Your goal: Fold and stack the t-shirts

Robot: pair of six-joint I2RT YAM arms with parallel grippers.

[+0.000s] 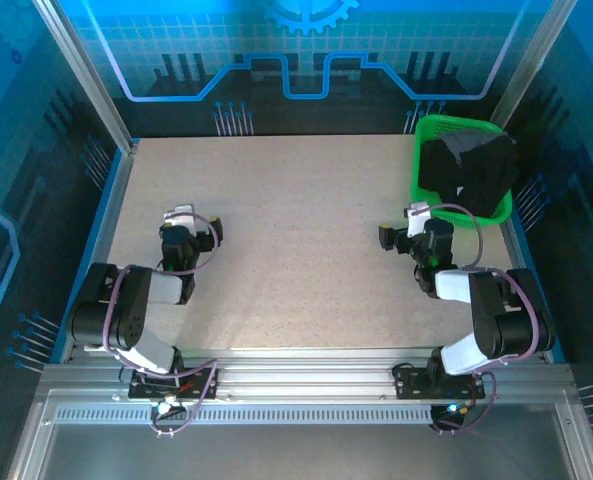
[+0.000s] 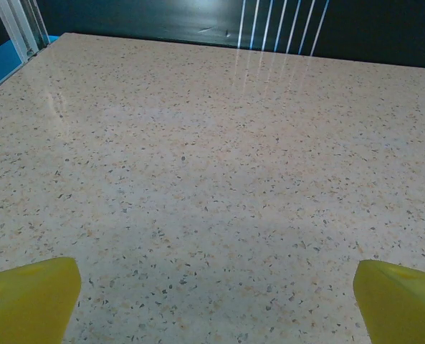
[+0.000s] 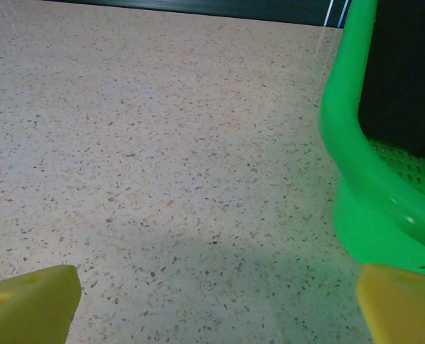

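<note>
My left gripper and right gripper both gape open over the tabletop.
Just right of my right gripper stands the green basket; at the top view's upper right, the dark t-shirts lie heaped inside it, well apart from my left gripper.

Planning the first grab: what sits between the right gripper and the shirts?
Bare table, then the green basket wall; the shirts lie inside, in top and right wrist views.
</note>
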